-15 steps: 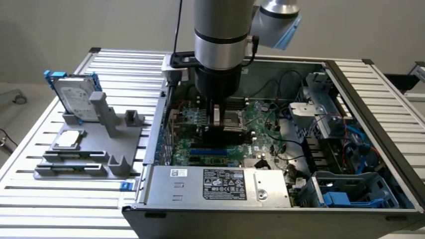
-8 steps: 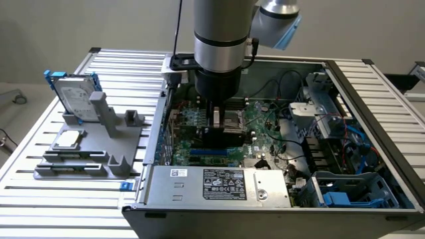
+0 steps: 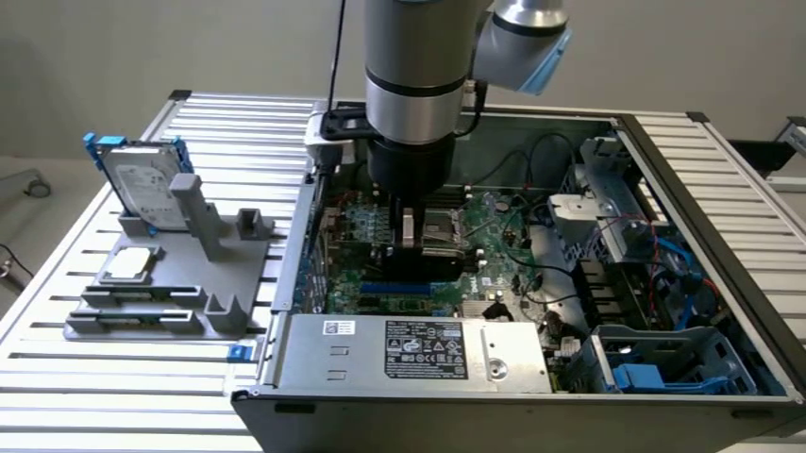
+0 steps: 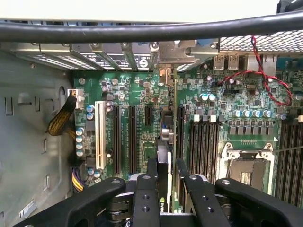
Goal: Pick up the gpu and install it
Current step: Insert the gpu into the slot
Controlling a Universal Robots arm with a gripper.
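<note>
Where your arm hangs inside the open case [image 3: 529, 415], the fingers [image 4: 151, 176] pinch the gpu [image 4: 164, 151] from both sides. You hold the gpu [image 3: 416, 269] up on its thin edge, low over the green board [image 4: 137, 94], with long black slots on each side of it. You cannot tell if it touches a slot. Out on the table [image 3: 226, 113], the hard drive [image 3: 139, 179] stands in a grey holder [image 3: 164, 302], well apart from the case.
</note>
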